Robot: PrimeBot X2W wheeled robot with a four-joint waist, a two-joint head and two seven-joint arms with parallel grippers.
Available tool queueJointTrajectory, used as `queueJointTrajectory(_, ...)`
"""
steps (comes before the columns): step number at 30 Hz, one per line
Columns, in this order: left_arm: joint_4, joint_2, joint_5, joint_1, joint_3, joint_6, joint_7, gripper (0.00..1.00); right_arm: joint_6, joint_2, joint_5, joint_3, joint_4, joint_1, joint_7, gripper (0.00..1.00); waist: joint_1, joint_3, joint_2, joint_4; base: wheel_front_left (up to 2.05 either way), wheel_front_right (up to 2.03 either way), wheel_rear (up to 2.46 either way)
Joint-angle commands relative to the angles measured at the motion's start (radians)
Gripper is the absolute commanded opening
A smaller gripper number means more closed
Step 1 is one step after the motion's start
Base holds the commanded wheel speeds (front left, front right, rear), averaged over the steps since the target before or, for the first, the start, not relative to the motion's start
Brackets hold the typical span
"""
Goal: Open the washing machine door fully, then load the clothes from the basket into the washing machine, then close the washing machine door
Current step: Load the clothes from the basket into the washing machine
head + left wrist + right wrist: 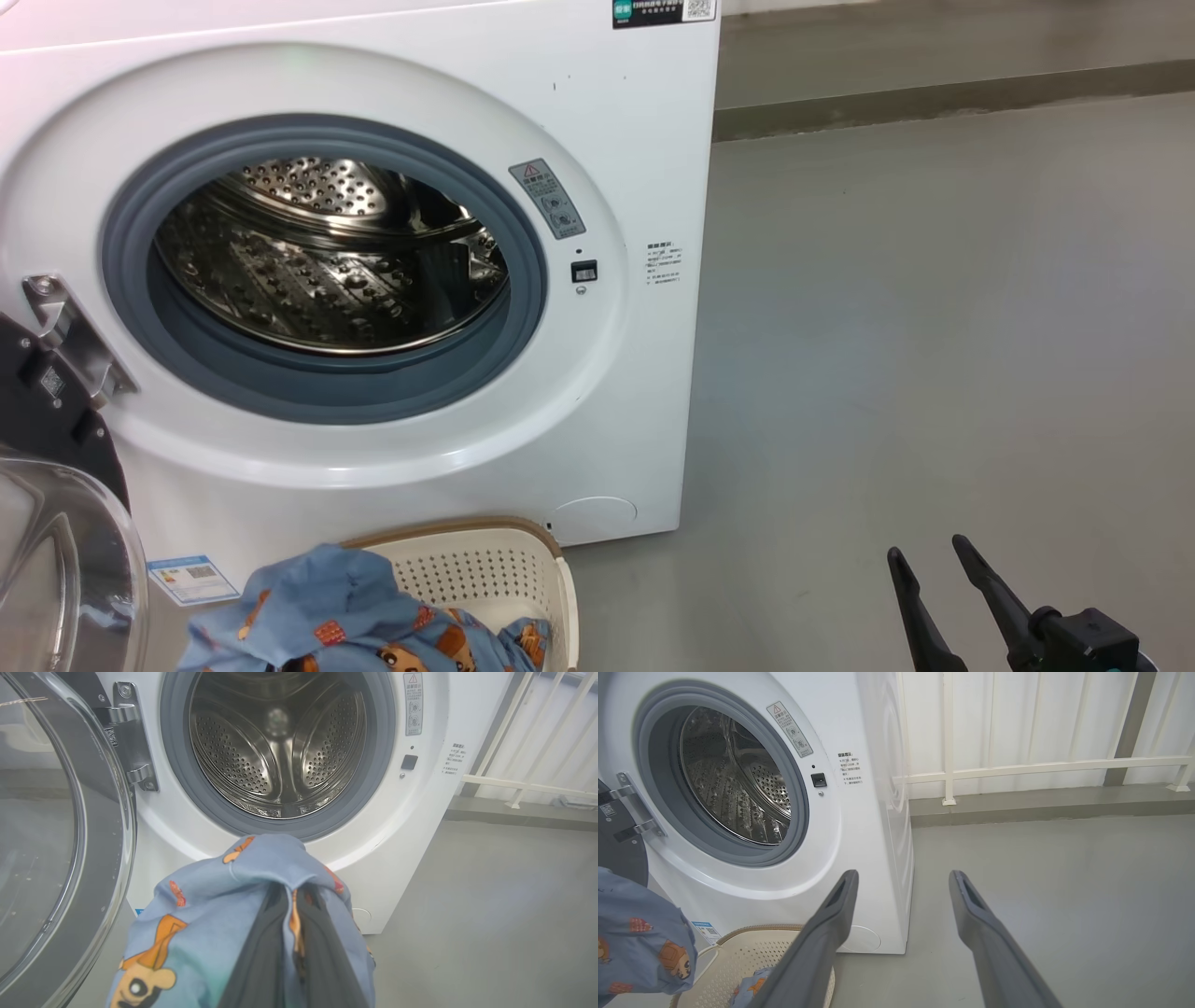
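The washing machine (616, 121) stands with its steel drum (327, 252) exposed. Its door (56, 551) is swung out to the left, and the glass bowl (42, 835) is close beside my left wrist. My left gripper (292, 891) is shut on the blue printed clothes (210, 905), and the cloth drapes over both dark fingers (261, 956) just below the drum opening. The clothes (345, 616) bunch up above the cream basket (485, 569), with part still trailing inside it (752, 984). My right gripper (927, 546) hovers open over the floor to the right, holding nothing.
Bare grey floor (934, 327) stretches to the right of the washer. A white railing (1017, 770) and a low kerb (1041, 807) run along the far side. A blue label sticker (191, 579) sits low on the washer's front.
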Motion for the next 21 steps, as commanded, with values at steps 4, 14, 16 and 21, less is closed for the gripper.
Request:
queueJointTrajectory(4,-0.028,0.006,0.008,-0.019,0.029,-0.002,-0.014,0.0,0.002,-0.005,-0.008,0.029,-0.025,-0.019,-0.005,1.0,0.0001,0.005,0.0,0.001,0.0,0.0,0.0)
queueJointTrajectory(14,-0.01,0.006,-0.001,-0.045,0.032,-0.014,-0.014,0.0,0.002,-0.002,-0.007,0.028,-0.025,-0.023,-0.005,1.0,0.0001,0.013,0.0,0.0,0.0,0.0,0.0)
queueJointTrajectory(16,-0.006,0.006,-0.001,-0.053,0.034,-0.015,-0.014,0.0,0.002,-0.001,-0.007,0.029,-0.025,-0.024,-0.005,1.0,0.0001,0.015,0.0,0.0,0.0,0.0,0.0)
queueJointTrajectory(21,0.013,0.006,-0.005,-0.106,0.034,-0.013,-0.014,0.0,0.002,0.003,-0.007,0.038,-0.027,-0.032,-0.005,1.0,0.0001,0.03,0.0,-0.012,0.0,0.0,0.0)
